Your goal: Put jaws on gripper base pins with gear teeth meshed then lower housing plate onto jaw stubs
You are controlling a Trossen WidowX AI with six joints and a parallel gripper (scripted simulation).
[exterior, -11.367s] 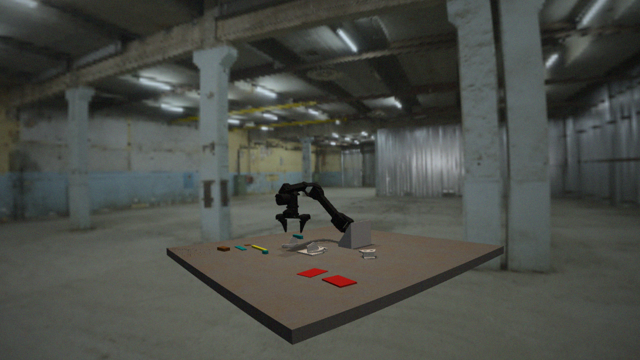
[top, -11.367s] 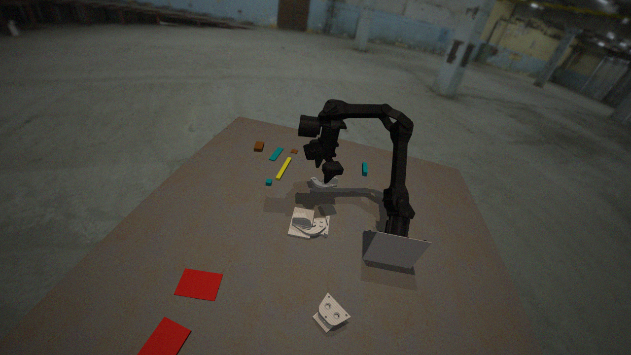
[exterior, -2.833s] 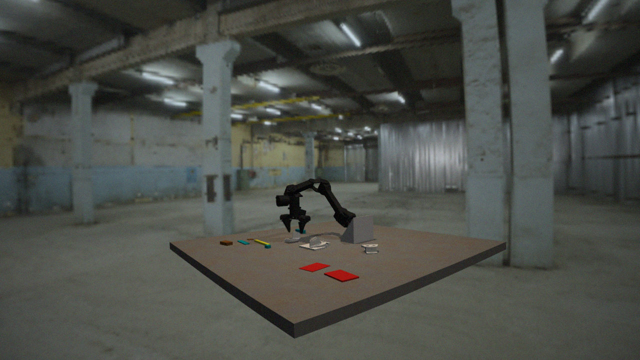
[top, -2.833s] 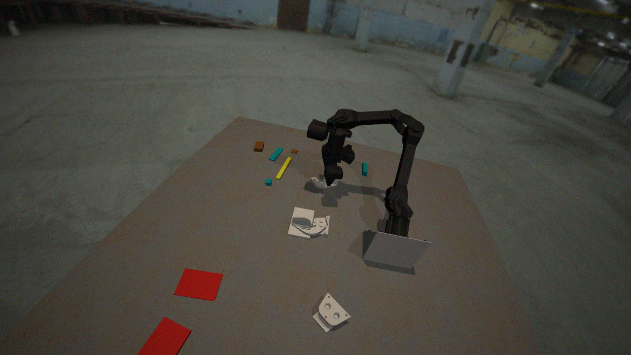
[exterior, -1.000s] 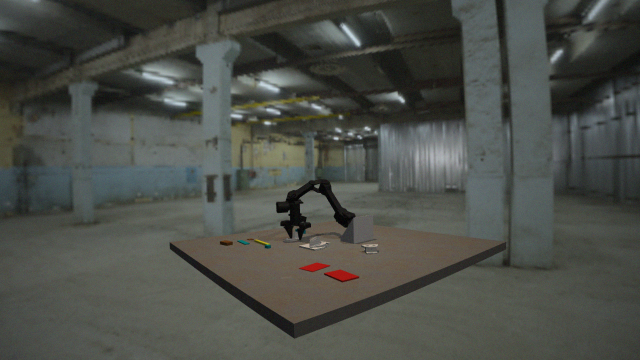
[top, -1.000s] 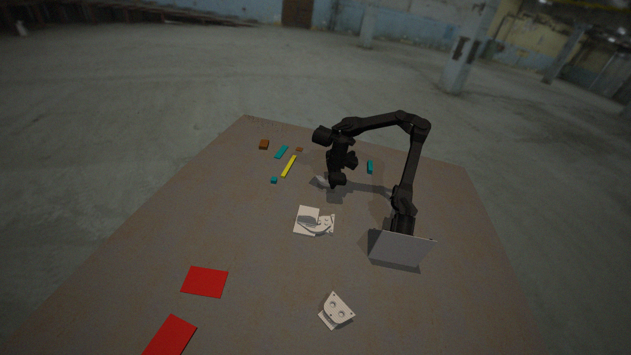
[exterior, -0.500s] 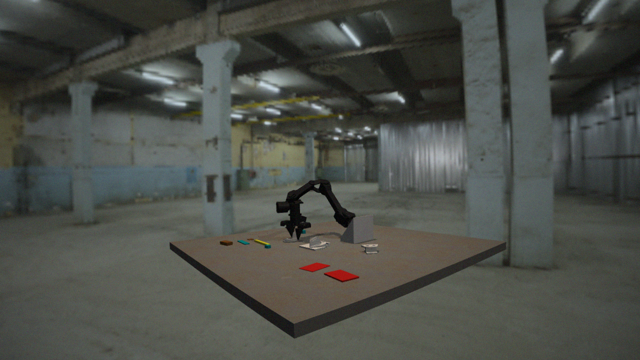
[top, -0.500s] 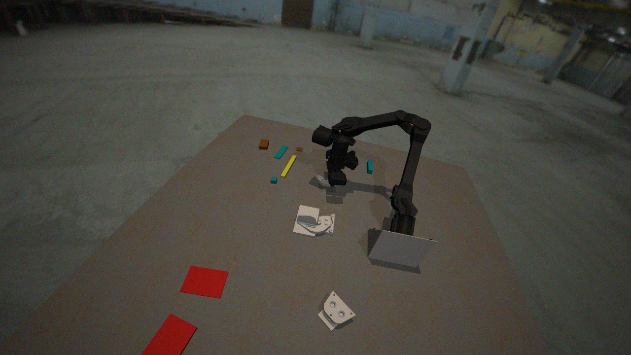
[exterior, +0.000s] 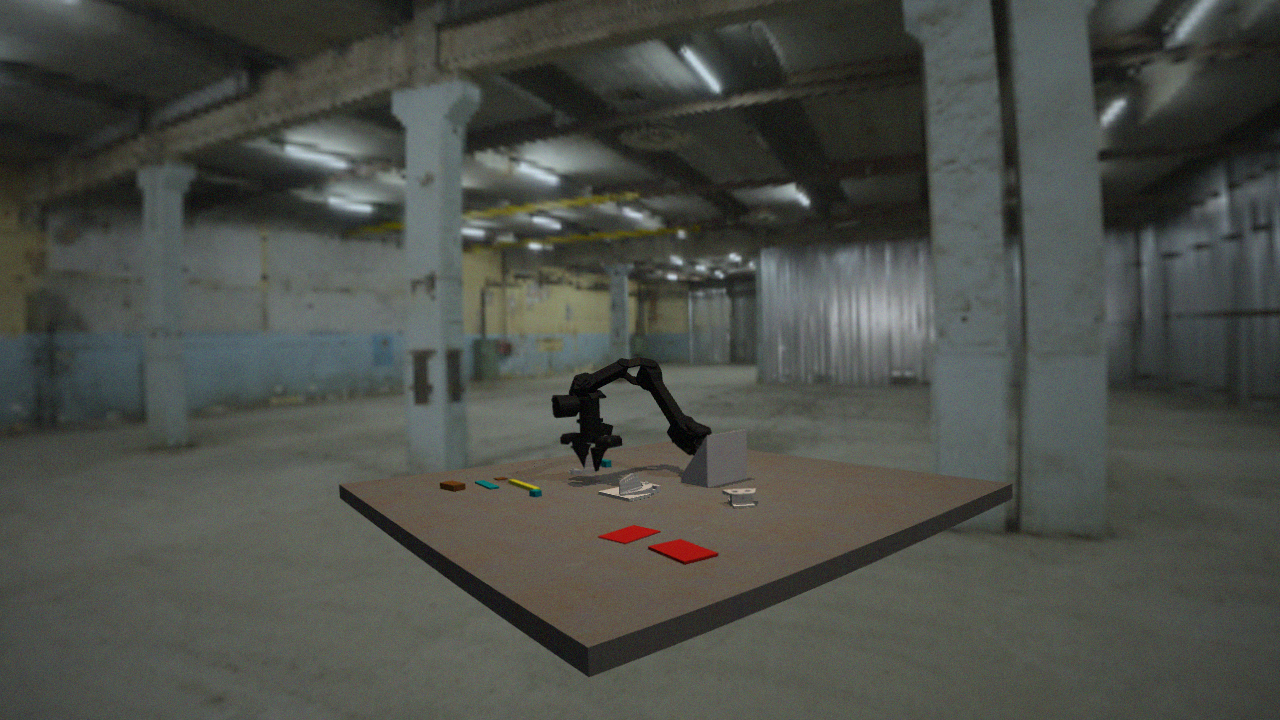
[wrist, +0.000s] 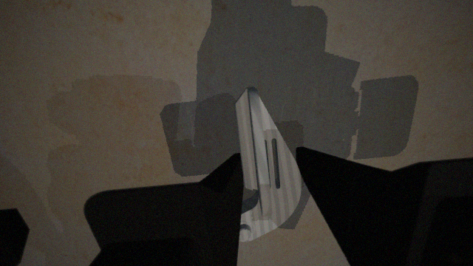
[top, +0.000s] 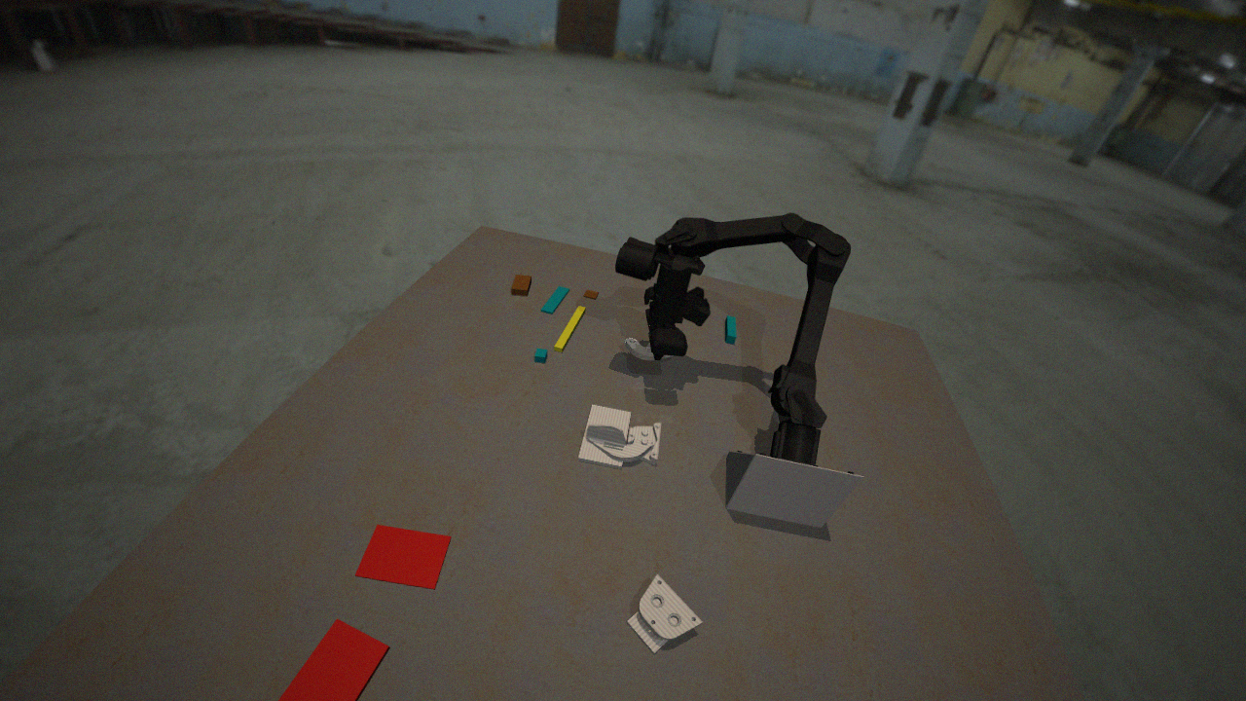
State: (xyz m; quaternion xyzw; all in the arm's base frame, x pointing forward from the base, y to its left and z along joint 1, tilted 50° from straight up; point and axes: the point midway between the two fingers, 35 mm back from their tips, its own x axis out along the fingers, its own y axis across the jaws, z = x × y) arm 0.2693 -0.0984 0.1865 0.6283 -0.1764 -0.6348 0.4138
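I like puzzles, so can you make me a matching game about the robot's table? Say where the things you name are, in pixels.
1. loose gripper jaw (top: 640, 350) (wrist: 282, 166)
2. housing plate (top: 669, 608) (exterior: 740, 491)
3. two flat rectangles (top: 403, 556) (exterior: 629, 534)
4. long thin bar (top: 569, 329) (exterior: 523, 484)

A. red
B. has two big round holes
C. between the robot's fingers
D. yellow

Pairs: 1-C, 2-B, 3-A, 4-D
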